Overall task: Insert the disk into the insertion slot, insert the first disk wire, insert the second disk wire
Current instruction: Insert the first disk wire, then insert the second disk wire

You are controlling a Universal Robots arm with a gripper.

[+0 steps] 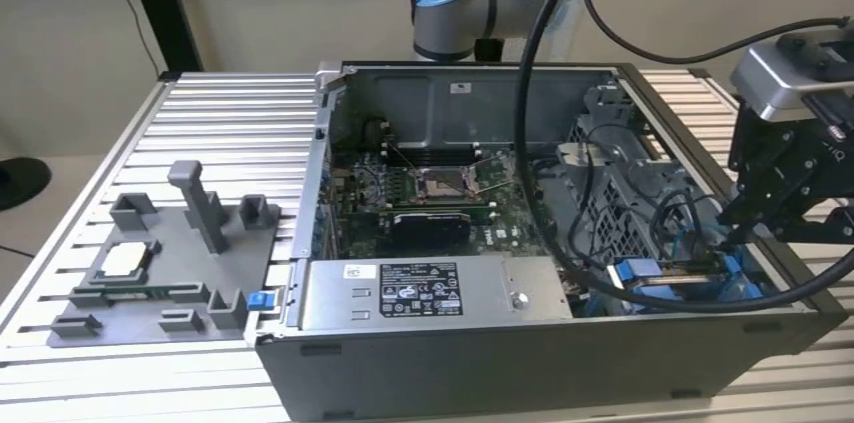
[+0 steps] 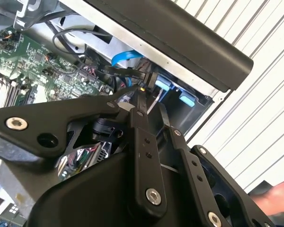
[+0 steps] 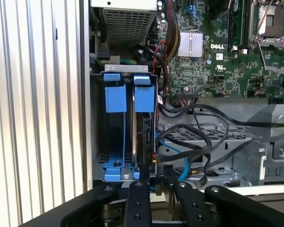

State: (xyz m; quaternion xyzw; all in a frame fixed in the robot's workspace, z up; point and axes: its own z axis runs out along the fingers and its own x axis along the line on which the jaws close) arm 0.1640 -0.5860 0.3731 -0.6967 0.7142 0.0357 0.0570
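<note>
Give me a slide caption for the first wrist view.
Open computer case: the gripper at the blue-tabbed drive bay, black cables and green motherboard alongside.

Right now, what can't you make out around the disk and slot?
- First wrist view: the disk sits edge-on in the insertion slot; the hand covers its near end.
- Exterior view: a black cable hides the disk's seating.
- Second wrist view: the plug ahead of the hand, too small.
</note>
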